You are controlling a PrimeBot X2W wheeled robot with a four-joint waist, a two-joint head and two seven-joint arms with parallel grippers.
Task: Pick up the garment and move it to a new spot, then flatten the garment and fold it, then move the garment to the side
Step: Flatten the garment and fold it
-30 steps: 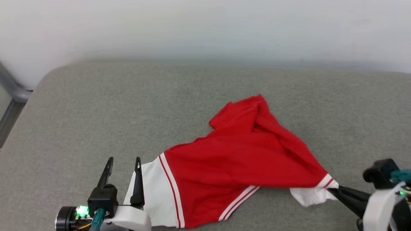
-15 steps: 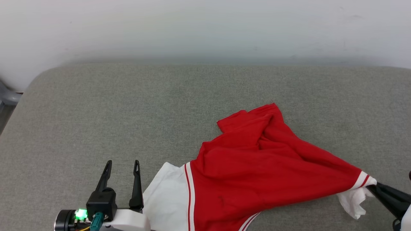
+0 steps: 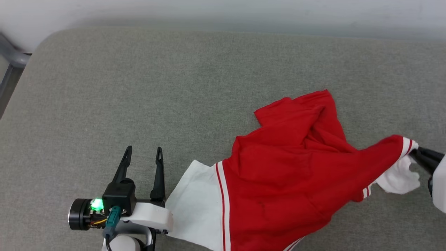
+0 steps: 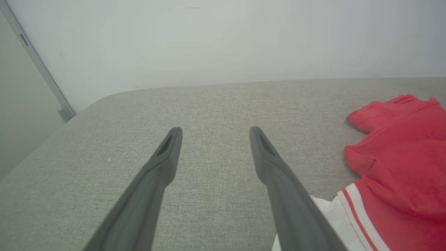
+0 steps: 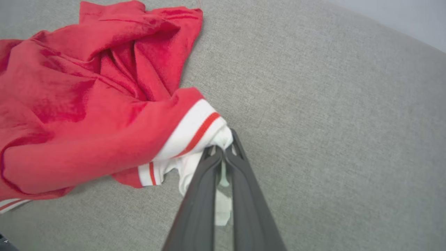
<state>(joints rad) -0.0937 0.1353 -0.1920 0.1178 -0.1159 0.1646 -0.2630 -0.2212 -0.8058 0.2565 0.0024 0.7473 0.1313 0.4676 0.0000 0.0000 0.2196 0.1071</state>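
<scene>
The big grey padded surface (image 3: pixel 139 87) is taking up most of the scene, running back to a pale wall. The shirt (image 3: pixel 285 174) is lying on its right half, toward the near edge, and it is bunched rather than spread. The red body is humping up in deep folds, with one corner sticking out toward the wall. No lettering is showing on the side facing up.

One white sleeve (image 3: pixel 195 202) is resting flat on the surface at the shirt's left end. The other sleeve (image 3: pixel 397 179) is being held up at the right, its striped trim (image 5: pixel 195 134) stretched taut.

The right gripper (image 3: pixel 416 155) is pinching that white sleeve cloth, fingers closed tight on it with a scrap dangling below. The left gripper (image 3: pixel 144 150) is sitting low just beside the flat sleeve, fingers spread wide and holding nothing.

By my reading, this is the first stage, the pick-up and move to a new spot, and only one end of the shirt is in hand. Flattening is not done, no fold has been made, and setting it aside is a long way off. That left gripper looks well placed to take the near sleeve.
</scene>
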